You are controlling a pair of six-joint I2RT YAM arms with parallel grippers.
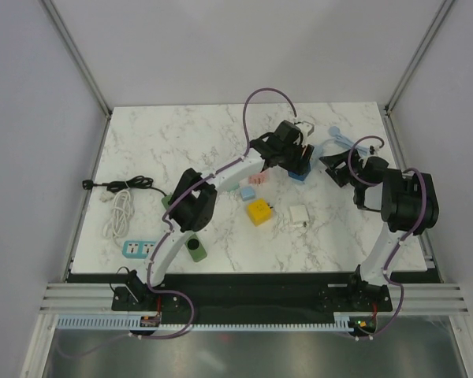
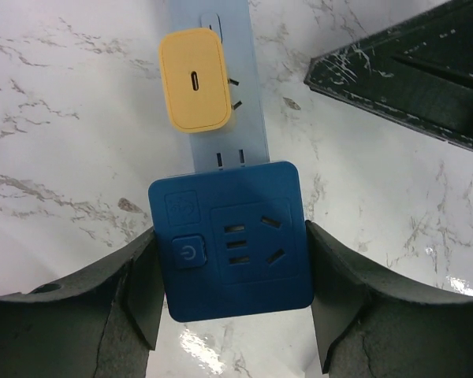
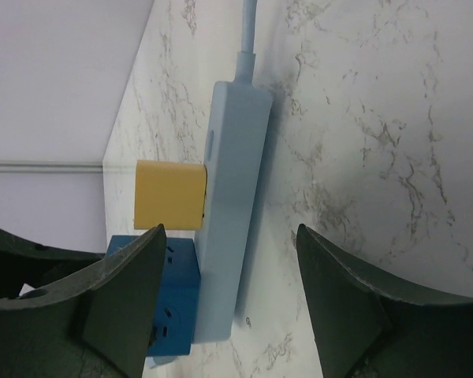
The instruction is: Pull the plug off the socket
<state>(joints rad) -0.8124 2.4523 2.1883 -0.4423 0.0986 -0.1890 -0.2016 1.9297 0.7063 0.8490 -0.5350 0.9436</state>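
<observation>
A light blue power strip [image 2: 252, 118] lies on the marble table with a yellow charger [image 2: 195, 79] and a dark blue cube plug [image 2: 232, 244] stuck in it. My left gripper [image 2: 231, 264] is shut on the blue plug, one finger pressed on each side. In the top view the left gripper [image 1: 298, 161] covers most of the strip. My right gripper [image 3: 230, 236] is open and empty, its jaws standing apart on either side of the strip [image 3: 232, 205], close to the yellow charger [image 3: 169, 195] and the blue plug [image 3: 169, 307]. The right gripper [image 1: 337, 169] sits just right of the left one.
A yellow cube [image 1: 259, 211], a white adapter [image 1: 299, 216] and small pink [image 1: 258, 179] and pale blue [image 1: 247, 192] blocks lie near the table's middle. A green cylinder [image 1: 195, 249], a white socket strip [image 1: 139, 249] and its coiled cable [image 1: 120, 209] lie at the left.
</observation>
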